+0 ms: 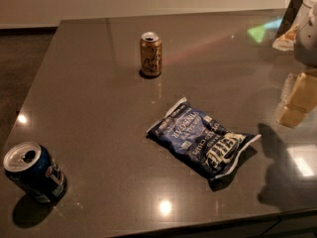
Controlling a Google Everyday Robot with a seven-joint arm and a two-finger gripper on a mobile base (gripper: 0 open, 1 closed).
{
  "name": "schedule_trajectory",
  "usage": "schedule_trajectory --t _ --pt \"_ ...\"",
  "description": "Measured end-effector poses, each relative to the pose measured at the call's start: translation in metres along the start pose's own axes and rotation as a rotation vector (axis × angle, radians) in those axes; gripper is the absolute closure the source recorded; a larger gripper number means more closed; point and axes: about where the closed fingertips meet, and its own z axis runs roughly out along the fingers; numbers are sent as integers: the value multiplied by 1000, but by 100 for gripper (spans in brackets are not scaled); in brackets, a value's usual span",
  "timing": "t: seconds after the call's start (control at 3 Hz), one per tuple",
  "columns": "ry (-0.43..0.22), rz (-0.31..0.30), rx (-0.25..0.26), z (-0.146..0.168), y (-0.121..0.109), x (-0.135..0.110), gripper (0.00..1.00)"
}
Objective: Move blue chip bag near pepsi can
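The blue chip bag [200,142] lies well apart from jaws, seemingly mid-table, state indiscernible.

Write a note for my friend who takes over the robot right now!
Gripper: at the right edge of the view, above the table, not touching anything.
Blue chip bag: lying flat mid-table, untouched.
Pepsi can: front left corner, well apart from the bag.
Gold can: standing behind the bag; not part of the job.
Done: nothing yet.
Left: grasp the bag, carry it left, and set it down beside the pepsi can.
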Motion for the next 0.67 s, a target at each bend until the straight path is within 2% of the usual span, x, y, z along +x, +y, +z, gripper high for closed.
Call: schedule_trajectory --t 0.33,0.67 --pt "-3 -7 -4 8 -4 -9 0" --pt "-30 -15 -41 28 2 -16 0"
